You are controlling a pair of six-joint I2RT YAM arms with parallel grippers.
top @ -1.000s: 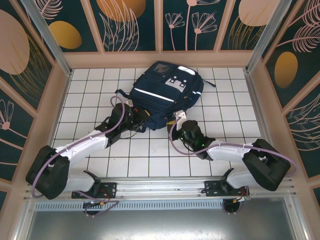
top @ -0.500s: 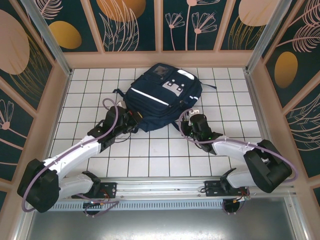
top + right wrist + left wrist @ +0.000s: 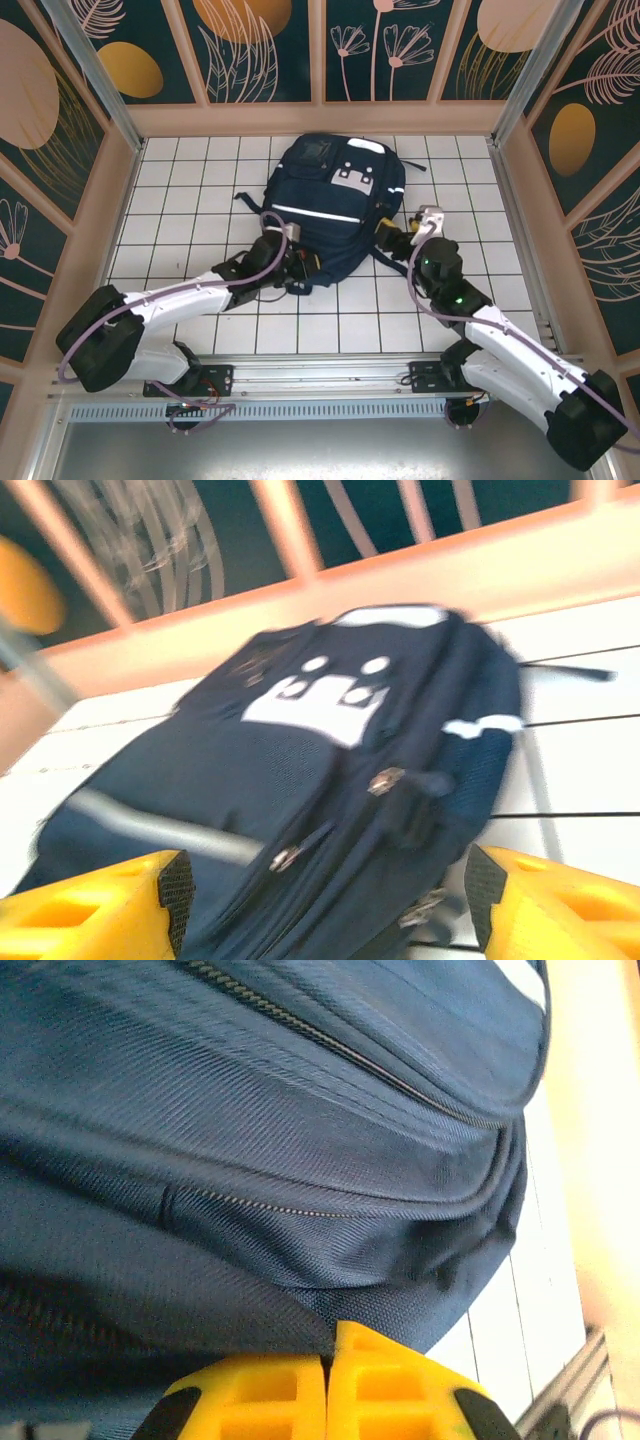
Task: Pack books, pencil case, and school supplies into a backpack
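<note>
The navy backpack (image 3: pixel 330 190) lies flat on the tiles at the back centre, white stripe and grey patches facing up. My left gripper (image 3: pixel 303 266) is at its near left edge. In the left wrist view the yellow fingertips (image 3: pixel 328 1380) are shut, with a fold of the backpack's fabric (image 3: pixel 300 1110) pinched between them. My right gripper (image 3: pixel 393 237) stands open just off the bag's right side. In the right wrist view its fingers (image 3: pixel 325 910) are spread wide, with the backpack (image 3: pixel 320 760) and its zipper pulls ahead of them. The books, pencil case and school supplies are out of view.
The white tiled table (image 3: pixel 180 190) is boxed in by pink-framed patterned walls (image 3: pixel 320 115) at the back and both sides. A metal rail (image 3: pixel 330 375) runs along the near edge by the arm bases. Dark straps (image 3: pixel 243 192) trail from the bag's left side.
The right gripper opened, let go of the backpack and drew back to the right. The left gripper stayed shut and moved right along the bag's near edge. The backpack turned a little.
</note>
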